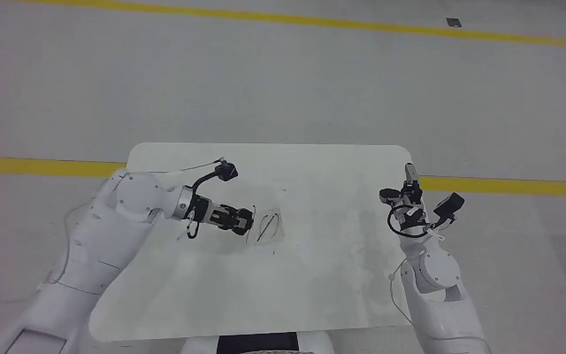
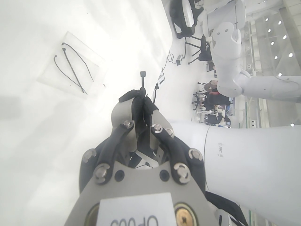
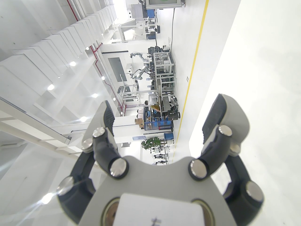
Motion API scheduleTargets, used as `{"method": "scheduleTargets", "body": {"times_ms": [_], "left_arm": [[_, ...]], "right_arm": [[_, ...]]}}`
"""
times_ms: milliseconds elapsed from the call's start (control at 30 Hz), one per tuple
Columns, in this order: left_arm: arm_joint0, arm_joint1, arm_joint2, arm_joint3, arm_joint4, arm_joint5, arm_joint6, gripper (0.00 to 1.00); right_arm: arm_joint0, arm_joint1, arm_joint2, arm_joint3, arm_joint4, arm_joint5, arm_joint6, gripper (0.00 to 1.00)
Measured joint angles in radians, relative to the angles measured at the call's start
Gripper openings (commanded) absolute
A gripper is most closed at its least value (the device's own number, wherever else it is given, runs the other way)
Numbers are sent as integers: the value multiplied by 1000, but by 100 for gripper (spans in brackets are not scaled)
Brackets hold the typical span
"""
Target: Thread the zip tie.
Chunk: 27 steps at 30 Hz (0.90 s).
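Zip tie point(image 2: 142, 77) was clamped in left gripper point(image 2: 140, 102), head sticking out, near spare ties point(image 2: 71, 68) on table point(image 2: 35, 142). Right gripper point(image 3: 162, 116) sat spread wide at table's right edge.

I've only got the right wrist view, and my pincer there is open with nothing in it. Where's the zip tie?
Observer: The left pincer is shut on a zip tie. Its square head pokes out past the tips.
Operator: Are there any more?
Observer: Three spare zip ties lie on a clear sheet on the table, near that pincer.
Operator: Is mine close to them?
Observer: No. The right pincer is at the table's right edge, well apart from them.
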Motion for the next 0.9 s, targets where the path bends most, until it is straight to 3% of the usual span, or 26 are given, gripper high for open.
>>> {"method": "scheduleTargets", "body": {"times_ms": [133, 500, 733, 900], "left_arm": [[-7, 17, 14, 2, 23, 0, 0, 0], [-3, 17, 16, 3, 26, 0, 10, 0], [-4, 37, 24, 38, -165, 0, 0, 0], [-23, 72, 75, 58, -316, 0, 0, 0]], "right_arm": [[0, 0, 0, 0, 0, 0, 0, 100], [0, 0, 0, 0, 0, 0, 0, 100], [0, 0, 0, 0, 0, 0, 0, 100], [0, 0, 0, 0, 0, 0, 0, 100]]}}
